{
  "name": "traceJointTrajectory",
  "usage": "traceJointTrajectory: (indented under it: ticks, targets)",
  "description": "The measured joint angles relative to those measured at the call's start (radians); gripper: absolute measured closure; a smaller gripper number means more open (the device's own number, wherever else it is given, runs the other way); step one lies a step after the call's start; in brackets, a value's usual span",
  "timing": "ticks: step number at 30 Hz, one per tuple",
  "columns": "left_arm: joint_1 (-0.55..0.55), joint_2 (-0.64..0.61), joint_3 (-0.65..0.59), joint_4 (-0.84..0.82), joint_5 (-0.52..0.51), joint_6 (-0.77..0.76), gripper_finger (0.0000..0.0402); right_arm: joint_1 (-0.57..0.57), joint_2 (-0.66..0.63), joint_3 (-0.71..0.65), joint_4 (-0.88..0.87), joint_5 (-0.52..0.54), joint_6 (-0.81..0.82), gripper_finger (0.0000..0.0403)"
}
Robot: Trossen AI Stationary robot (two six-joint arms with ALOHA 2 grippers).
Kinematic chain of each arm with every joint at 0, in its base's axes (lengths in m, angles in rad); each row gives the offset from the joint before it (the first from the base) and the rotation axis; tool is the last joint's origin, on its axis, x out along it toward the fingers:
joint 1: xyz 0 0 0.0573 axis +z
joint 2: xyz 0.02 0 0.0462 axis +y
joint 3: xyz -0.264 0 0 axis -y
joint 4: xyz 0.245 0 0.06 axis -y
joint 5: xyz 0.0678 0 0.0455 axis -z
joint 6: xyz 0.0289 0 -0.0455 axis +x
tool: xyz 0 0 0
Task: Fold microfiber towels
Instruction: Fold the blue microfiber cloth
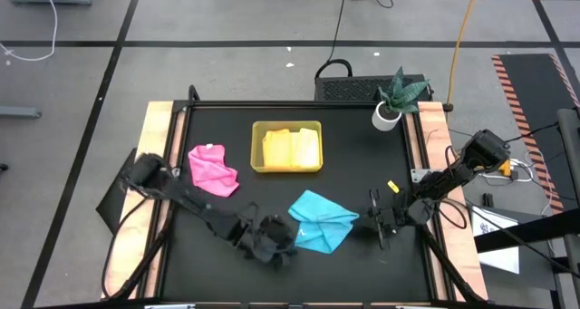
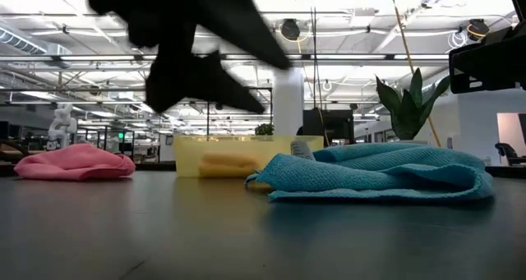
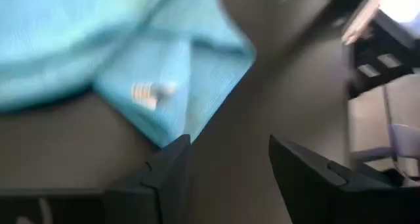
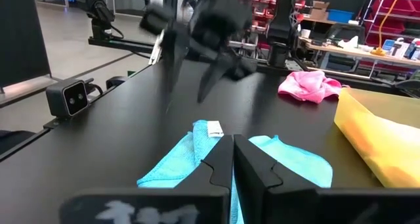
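The sky blue towel (image 1: 322, 220) lies crumpled on the black table, right of centre; it also shows in the low view (image 2: 378, 172). My left gripper (image 1: 276, 246) is open above the table at the towel's near left corner (image 3: 170, 129), touching nothing. My right gripper (image 1: 376, 223) is shut, just right of the towel and apart from it (image 4: 233, 148). The pink towel (image 1: 213, 170) lies bunched at the left. The yellow towel (image 1: 292, 148) lies in the tray (image 1: 258, 128). The orange towel is out of view.
The yellow-green tray stands at the table's far centre. A potted plant (image 1: 394, 101) stands at the far right corner. Wooden rails (image 1: 156, 146) edge the table's left and right sides. Bare black table (image 1: 208, 273) lies along the near edge.
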Motion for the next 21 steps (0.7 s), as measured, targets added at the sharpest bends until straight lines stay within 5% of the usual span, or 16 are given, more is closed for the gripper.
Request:
traceJointTrajectory:
  ticks: [6, 12, 21]
  targets:
    - [-0.006, 0.102, -0.001, 0.042, -0.098, -0.093, 0.0221, 0.000, 0.000, 0.000, 0.000, 0.000, 0.000, 0.0399]
    - [0.011, 0.125, 0.000, 0.109, -0.089, -0.070, 0.0256, 0.000, 0.000, 0.000, 0.000, 0.000, 0.000, 0.0399]
    - [0.033, 0.125, 0.000, 0.102, -0.059, -0.019, 0.0392, 0.000, 0.000, 0.000, 0.000, 0.000, 0.000, 0.0399]
